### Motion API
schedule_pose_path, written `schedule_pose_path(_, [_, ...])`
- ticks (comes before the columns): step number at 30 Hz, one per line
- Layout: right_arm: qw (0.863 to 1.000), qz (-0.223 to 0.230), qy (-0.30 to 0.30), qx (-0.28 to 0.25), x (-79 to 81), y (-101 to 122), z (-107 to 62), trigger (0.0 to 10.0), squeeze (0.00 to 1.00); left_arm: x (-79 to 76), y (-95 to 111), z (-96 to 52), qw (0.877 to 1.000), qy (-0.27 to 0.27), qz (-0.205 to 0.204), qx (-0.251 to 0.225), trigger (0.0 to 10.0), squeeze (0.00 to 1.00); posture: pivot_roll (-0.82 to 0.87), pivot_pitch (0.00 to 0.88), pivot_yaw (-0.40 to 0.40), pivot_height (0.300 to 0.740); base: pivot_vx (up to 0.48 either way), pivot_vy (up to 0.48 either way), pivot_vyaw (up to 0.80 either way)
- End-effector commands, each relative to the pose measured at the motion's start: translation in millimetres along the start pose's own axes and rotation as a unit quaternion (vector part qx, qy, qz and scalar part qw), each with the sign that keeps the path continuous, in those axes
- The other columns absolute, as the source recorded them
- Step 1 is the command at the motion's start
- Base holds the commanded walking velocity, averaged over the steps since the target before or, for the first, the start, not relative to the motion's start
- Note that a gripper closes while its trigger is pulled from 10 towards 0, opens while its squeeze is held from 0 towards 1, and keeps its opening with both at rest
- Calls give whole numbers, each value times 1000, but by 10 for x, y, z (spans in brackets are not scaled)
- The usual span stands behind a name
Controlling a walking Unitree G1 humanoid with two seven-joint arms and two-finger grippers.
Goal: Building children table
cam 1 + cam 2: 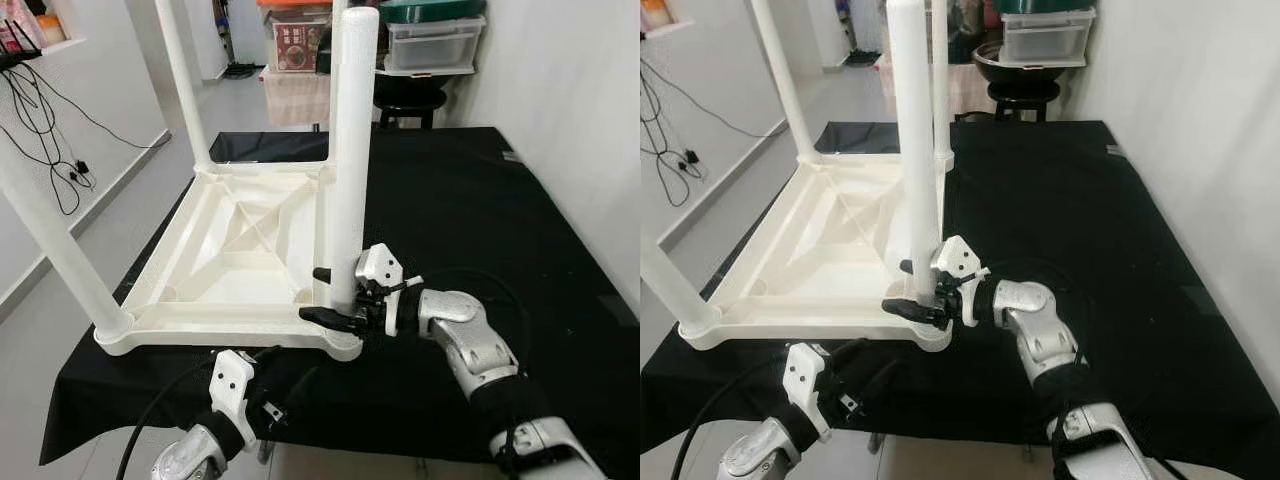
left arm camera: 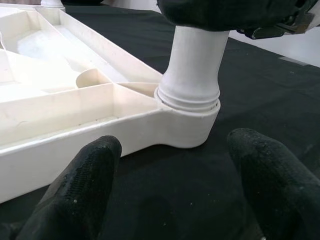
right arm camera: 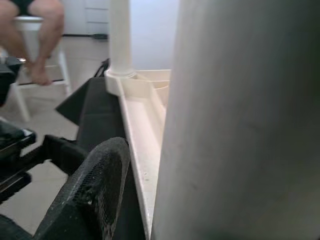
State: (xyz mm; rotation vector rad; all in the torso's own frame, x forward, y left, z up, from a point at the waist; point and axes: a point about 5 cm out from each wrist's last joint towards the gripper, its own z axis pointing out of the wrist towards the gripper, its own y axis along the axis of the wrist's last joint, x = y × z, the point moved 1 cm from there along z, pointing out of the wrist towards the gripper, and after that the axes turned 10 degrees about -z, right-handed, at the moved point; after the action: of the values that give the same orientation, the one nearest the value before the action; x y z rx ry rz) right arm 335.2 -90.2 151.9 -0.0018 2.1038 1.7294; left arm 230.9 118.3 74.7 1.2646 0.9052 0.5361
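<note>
While upturned on the black surface (image 1: 520, 220):
Tabletop (image 1: 235, 250): underside up.
Near leg (image 1: 352, 150): upright in its corner socket.
Right gripper (image 1: 338, 296): jaws open around the leg's base.
Left gripper (image 2: 170, 195): jaws spread, just short of that corner.

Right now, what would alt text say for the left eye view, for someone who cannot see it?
A robot's right gripper is open around the base of a white table leg standing in the near corner of an upturned white children's table on a black cloth. The left gripper hangs open below the table's near edge; storage boxes sit behind.
</note>
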Motion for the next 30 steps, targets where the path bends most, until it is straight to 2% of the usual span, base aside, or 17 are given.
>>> schedule_pose_path(1, [1000,-3,23,-12,5,43,61,3137,0,12,-38,-13,1000,6,-2,8,10000,0,7,0,6,740,0,0,0])
schedule_pose_path(2, [1000,-1,24,-13,-10,48,58,0,0,13,-37,-12,1000,6,-2,8,10000,0,7,0,6,740,0,0,0])
schedule_pose_path(6, [999,5,37,-16,-15,32,43,0,0,12,-38,-10,1000,6,-3,8,10000,0,2,0,7,740,0,0,0])
schedule_pose_path(13, [999,26,34,-24,90,-66,-18,0,0,14,-39,-10,1000,6,-5,8,10000,0,-8,0,13,740,0,0,0])
schedule_pose_path(18, [999,29,-41,3,211,-210,-52,0,0,15,-31,-17,1000,6,-5,8,10000,0,-18,0,15,740,0,0,0])
schedule_pose_path(19, [974,69,-215,8,127,-319,-30,0,0,23,-28,-26,1000,6,-5,8,10000,0,-43,0,19,740,0,0,0])
schedule_pose_path(20, [956,74,-268,90,431,-595,23,0,0,26,-22,-31,1000,6,-5,8,10000,0,-46,0,18,740,0,0,0])
schedule_pose_path(21, [956,74,-268,90,431,-595,23,0,0,26,-22,-31,1000,6,-5,8,10000,0,-46,0,18,740,0,0,0])
schedule_pose_path(22, [943,69,-292,143,665,-749,50,0,0,26,-18,-33,1000,6,-5,7,10000,0,-35,0,17,740,0,0,0])
schedule_pose_path(23, [940,25,-311,140,697,-676,72,0,0,36,-17,-34,1000,5,-4,9,10000,0,-28,0,19,740,0,0,0])
schedule_pose_path(25, [925,74,-358,105,498,-631,15,0,0,52,-18,-38,1000,6,-2,10,10000,0,-68,0,48,740,0,0,0])
schedule_pose_path(26, [925,74,-358,105,498,-631,15,0,0,52,-18,-38,1000,6,-2,10,10000,0,-68,0,48,740,0,0,0])
schedule_pose_path(27, [917,99,-372,102,443,-666,-19,0,0,53,-17,-34,1000,7,-2,10,10000,0,-53,0,41,740,0,0,0])
schedule_pose_path(29, [919,111,-364,100,446,-687,-13,0,0,50,-22,-27,1000,4,-4,12,10000,0,-40,0,34,740,0,0,0])
schedule_pose_path(30, [926,106,-350,97,458,-669,8,0,0,47,-24,-24,1000,1,-5,14,10000,0,-41,0,30,740,0,0,0])
